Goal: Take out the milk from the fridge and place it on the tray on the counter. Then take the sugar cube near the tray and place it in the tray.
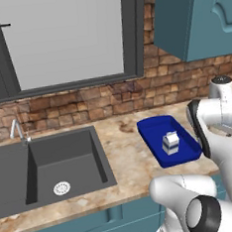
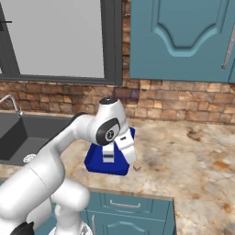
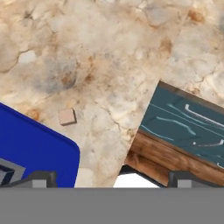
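Overhead, spread gripper [image 3: 109, 177] hangs above speckled counter [image 3: 109, 57], sugar cube [image 3: 67, 117] beside blue tray [image 3: 30, 148], brick wall [image 1: 87, 103] behind.

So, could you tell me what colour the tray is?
Bright blue tray; clearest in the left base view.

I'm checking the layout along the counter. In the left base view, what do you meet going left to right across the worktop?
Faucet → dark sink → bare stretch of speckled counter → blue tray with the milk standing in it → the robot's white arm.
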